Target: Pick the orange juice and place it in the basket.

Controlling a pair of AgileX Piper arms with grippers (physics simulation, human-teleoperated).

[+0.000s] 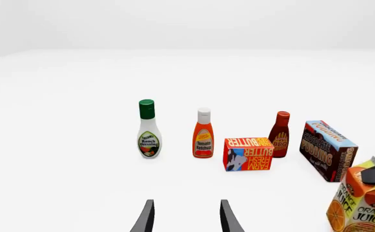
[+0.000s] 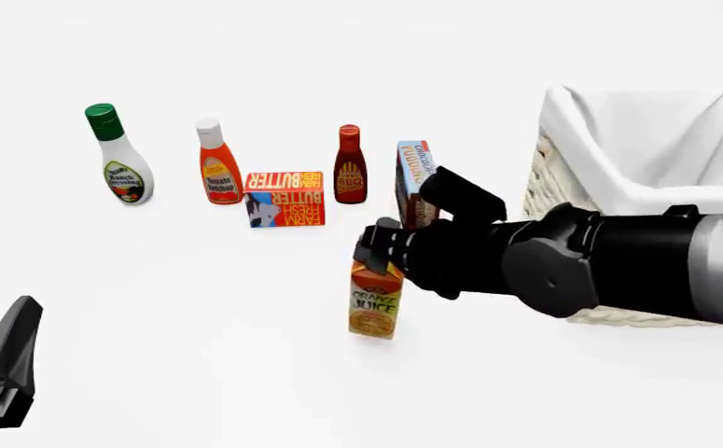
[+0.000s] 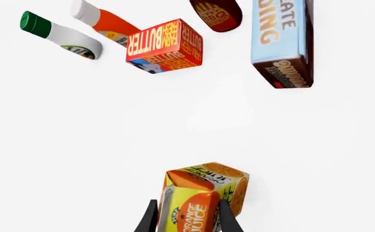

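Observation:
The orange juice point(image 2: 375, 301) is an orange and yellow gable-top carton in the middle of the table, leaning slightly. My right gripper point(image 2: 380, 245) comes in from the right and is shut on its top. In the right wrist view the two fingers point(image 3: 150, 218) flank the carton point(image 3: 203, 193). The carton also shows in the left wrist view point(image 1: 361, 203). The basket point(image 2: 543, 187) is cream wicker with a white liner and stands at the right, behind my right arm. My left gripper point(image 2: 19, 322) is open and empty at the near left, far from the carton.
Behind the carton stands a row: ranch dressing bottle point(image 2: 118, 159), tomato ketchup bottle point(image 2: 218, 166), butter box point(image 2: 284, 198), BBQ sauce bottle point(image 2: 350, 168) and chocolate pudding box point(image 2: 415, 177). The pudding box is close behind my right gripper.

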